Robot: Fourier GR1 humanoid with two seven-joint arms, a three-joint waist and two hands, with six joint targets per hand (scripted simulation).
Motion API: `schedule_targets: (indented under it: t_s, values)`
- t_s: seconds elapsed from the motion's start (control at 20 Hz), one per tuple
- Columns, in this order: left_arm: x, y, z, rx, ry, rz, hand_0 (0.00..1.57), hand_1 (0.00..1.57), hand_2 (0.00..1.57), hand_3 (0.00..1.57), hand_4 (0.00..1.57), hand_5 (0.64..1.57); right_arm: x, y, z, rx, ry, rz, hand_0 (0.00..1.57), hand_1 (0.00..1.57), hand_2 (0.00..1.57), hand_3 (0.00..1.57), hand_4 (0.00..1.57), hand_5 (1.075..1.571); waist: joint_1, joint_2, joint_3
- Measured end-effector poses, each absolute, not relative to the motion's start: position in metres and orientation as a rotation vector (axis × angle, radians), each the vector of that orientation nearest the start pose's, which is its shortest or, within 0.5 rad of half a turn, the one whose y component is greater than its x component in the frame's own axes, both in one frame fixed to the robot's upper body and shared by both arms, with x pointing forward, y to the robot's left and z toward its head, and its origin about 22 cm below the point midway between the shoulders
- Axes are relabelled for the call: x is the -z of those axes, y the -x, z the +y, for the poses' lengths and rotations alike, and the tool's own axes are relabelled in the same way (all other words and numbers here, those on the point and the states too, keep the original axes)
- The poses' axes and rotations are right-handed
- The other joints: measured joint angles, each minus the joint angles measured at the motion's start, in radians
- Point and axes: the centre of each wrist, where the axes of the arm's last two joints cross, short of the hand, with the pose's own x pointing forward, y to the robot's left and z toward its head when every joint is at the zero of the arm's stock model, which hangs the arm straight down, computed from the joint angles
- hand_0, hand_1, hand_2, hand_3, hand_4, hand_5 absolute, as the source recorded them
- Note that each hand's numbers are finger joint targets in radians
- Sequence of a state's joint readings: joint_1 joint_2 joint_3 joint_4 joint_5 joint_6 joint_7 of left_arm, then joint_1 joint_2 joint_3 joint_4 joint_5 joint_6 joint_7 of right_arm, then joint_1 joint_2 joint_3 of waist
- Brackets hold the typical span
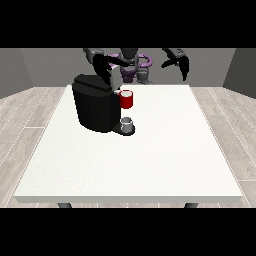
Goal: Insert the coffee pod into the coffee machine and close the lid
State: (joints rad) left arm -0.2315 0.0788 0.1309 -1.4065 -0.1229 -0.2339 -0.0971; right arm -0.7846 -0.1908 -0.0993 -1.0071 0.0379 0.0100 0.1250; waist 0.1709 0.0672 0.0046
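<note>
A black coffee machine stands on the white table at its left rear. A grey lid stands raised at the machine's top right. A red pod holder sticks out from the machine's right side, its top rim showing pale. Below it a small grey cup sits on the machine's base. The hand at the view's left is above the machine's top, beside the raised lid, fingers pointing down. The hand at the view's right hangs raised beyond the table's far edge, fingers relaxed and holding nothing.
The robot's torso stands behind the table's far edge. Wooden floor surrounds the table on both sides.
</note>
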Motion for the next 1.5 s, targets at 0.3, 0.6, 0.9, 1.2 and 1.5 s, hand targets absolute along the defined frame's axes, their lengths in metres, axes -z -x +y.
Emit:
schedule_targets:
  t_s: [0.3,0.6,0.9,1.2,1.5]
  values:
    - [-0.03,-0.302,0.25,0.325,0.023,-1.709,0.0,0.0,0.0,0.0,0.33,1.571,-0.136,-0.415,-0.211,-0.278,0.166,-1.642,0.0,0.0,0.0,0.0,0.0,1.571,0.028,0.028,0.0032]
    - [-0.038,-0.31,0.242,0.351,0.066,-1.74,0.0,0.0,0.0,0.0,0.41,1.571,-0.161,-0.419,-0.213,-0.313,0.298,-1.634,0.0,0.0,0.0,0.0,0.3,1.571,0.068,0.061,0.0114]
    - [-0.053,-0.321,0.238,0.388,0.081,-1.792,0.0,0.0,0.0,0.0,0.43,1.571,-0.192,-0.419,-0.223,-0.315,0.393,-1.638,0.0,0.0,0.0,0.0,0.13,1.571,0.11,0.108,0.0178]
    - [-0.063,-0.327,0.224,0.435,0.137,-1.829,0.0,0.0,0.0,0.0,0.37,1.571,-0.219,-0.415,-0.242,-0.3,0.516,-1.621,0.0,0.0,0.0,0.0,0.0,1.571,0.176,0.149,0.0271]
    - [-0.072,-0.333,0.206,0.479,0.187,-1.851,0.0,0.0,0.0,0.0,0.36,1.571,-0.245,-0.416,-0.256,-0.269,0.583,-1.641,0.0,0.0,0.0,0.0,0.0,1.571,0.258,0.188,0.0373]
